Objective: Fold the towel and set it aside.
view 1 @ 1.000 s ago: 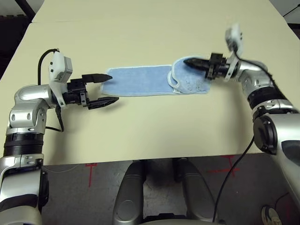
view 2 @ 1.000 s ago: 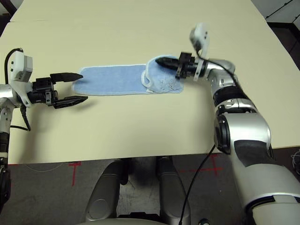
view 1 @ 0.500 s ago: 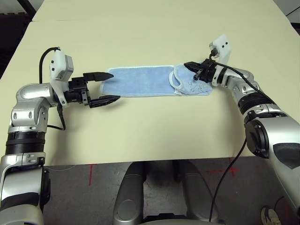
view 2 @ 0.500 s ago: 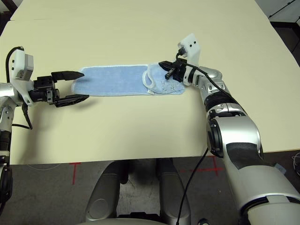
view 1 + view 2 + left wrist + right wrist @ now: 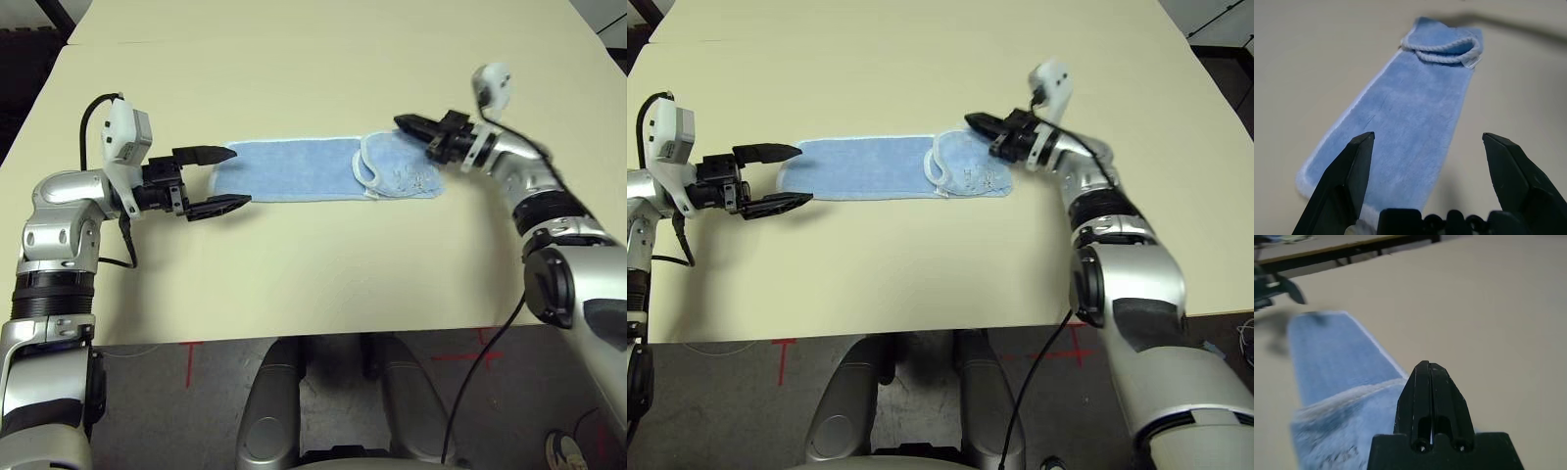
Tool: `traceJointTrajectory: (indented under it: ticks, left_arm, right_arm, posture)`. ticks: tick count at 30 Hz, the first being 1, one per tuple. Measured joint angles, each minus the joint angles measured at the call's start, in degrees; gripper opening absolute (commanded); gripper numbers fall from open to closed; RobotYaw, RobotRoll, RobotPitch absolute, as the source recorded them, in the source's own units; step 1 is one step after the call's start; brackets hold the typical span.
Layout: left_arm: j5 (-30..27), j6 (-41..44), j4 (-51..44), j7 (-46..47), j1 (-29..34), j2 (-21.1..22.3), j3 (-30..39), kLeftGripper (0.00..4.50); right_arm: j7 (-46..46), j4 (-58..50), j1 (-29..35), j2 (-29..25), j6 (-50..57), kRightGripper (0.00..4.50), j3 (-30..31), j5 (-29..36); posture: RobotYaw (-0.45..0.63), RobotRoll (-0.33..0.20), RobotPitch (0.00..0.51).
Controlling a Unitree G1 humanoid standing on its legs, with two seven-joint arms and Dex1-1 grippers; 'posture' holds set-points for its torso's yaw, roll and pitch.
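Where the towel (image 5: 313,168) lies, it forms a long, narrow blue strip across the middle of the desk (image 5: 323,264), flat along most of its length. Its end on the robot's right side is turned back over itself, so a short flap with white stitched edging sits on top of the strip, and a faint embroidered motif shows on the flap.

The right gripper (image 5: 407,125) is just above the far corner of that folded flap, at the towel's right end. Its two black fingers are pressed tightly together, with no cloth visible between them; the right wrist view shows them as one closed wedge over the blue fabric. The tips do not touch the towel.

The left gripper (image 5: 223,177) is at the opposite end of the strip, low over the desk, pointing along the towel's length. Its fingers (image 5: 1339,186) are spread wide apart and hold nothing. One fingertip lies near the far corner of the towel's left end, the other near the near corner, so the short edge sits just in front of the gap between them. The left wrist view looks straight down the strip to the folded end.
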Motion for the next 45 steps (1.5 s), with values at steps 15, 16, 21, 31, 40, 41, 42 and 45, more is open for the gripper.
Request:
traceJointTrajectory:
  ticks: [15, 16, 21, 31, 40, 41, 42, 45]
  left_arm:
    - [0.19, -1.32, 2.34, -0.02, -1.06, -1.11, -0.84, 4.50]
    - [0.19, -1.33, 2.34, -0.02, -1.06, -1.11, -0.84, 4.50]
    - [0.19, -1.32, 2.34, 0.00, -1.02, -1.11, -0.85, 4.50]
    - [0.06, 1.21, 2.14, 4.98, -0.83, -1.11, 0.03, 4.50]
    - [-7.27, 43.78, -1.06, 19.57, -7.78, 6.38, 5.83, 4.50]
    - [-8.50, 48.63, -1.88, 20.93, -8.41, 7.15, 7.11, 4.50]
    - [-10.21, 53.73, -3.26, 21.78, -8.41, 7.81, 8.16, 4.50]
    - [-13.89, 63.94, -6.01, 23.52, -7.04, 7.93, 9.96, 4.50]
  right_arm:
    - [11.10, -8.56, 12.62, -7.42, -3.19, 0.02, 3.39, 0.36]
    - [11.13, -8.57, 12.73, -7.41, -3.68, 0.02, 3.60, 0.35]
    - [12.37, -8.85, 13.40, -7.41, -6.10, 0.50, 4.35, 0.26]
    - [14.21, -10.07, 13.96, -7.75, -8.17, 3.95, 5.06, 1.77]
    - [13.24, -15.45, 16.23, -7.30, -1.22, 4.47, 5.06, 3.48]
    - [12.99, -15.95, 16.66, -7.15, -0.61, 4.47, 5.07, 3.59]
    - [12.73, -16.73, 17.23, -6.99, -0.04, 4.47, 5.07, 3.79]
    - [12.12, -18.68, 17.93, -6.55, 1.30, 4.47, 5.08, 4.23]
  posture:
    - [0.06, 0.000, 0.298]
    - [0.06, 0.000, 0.298]
    - [0.07, 0.000, 0.293]
    - [0.12, 0.000, 0.273]
    - [0.14, 0.000, 0.288]
    - [0.15, 0.000, 0.289]
    - [0.15, 0.000, 0.289]
    - [0.14, 0.000, 0.290]
